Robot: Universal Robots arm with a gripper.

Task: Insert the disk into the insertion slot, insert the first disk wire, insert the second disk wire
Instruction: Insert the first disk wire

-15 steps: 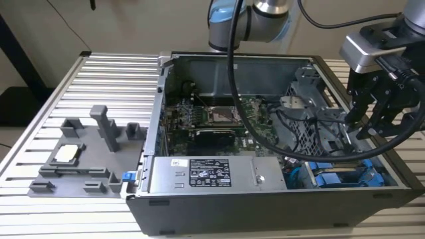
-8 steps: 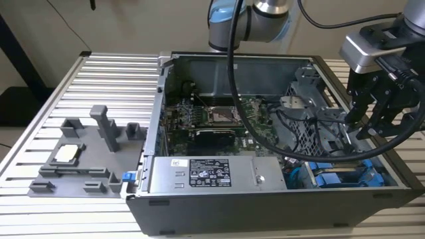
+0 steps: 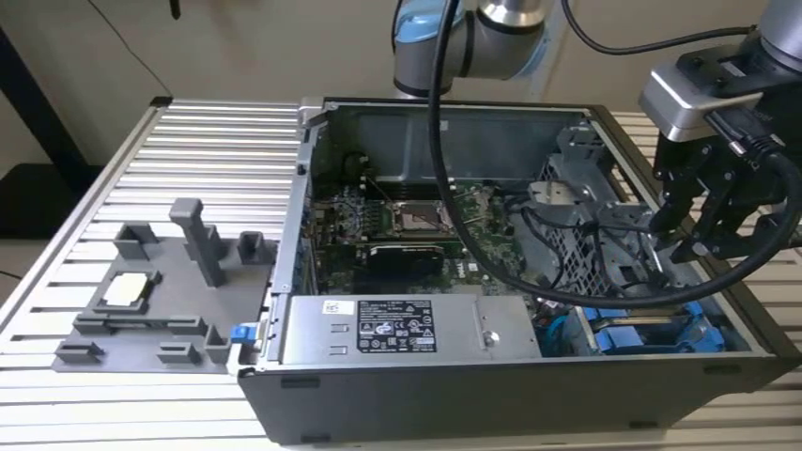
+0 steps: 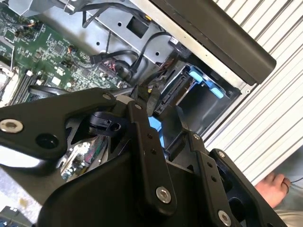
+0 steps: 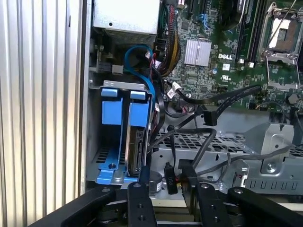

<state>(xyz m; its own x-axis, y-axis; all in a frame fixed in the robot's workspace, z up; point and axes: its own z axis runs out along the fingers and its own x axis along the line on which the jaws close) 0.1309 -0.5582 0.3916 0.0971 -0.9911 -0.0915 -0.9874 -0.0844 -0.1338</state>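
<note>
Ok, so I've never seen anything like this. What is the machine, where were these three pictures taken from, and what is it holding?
It is a single robot arm reaching over an open computer case that sits on a ribbed metal table. One picture comes from a camera standing off the arm. The other two come from cameras riding at its wrist, looking past the claw. Beside the case, on the exterior view's left, lies a grey tray of holders. The first wrist view shows the disk, in its blue frame, already standing in the insertion slot. The claw hovers close by it, jaws apart, gripping nothing that I can make out.
</note>
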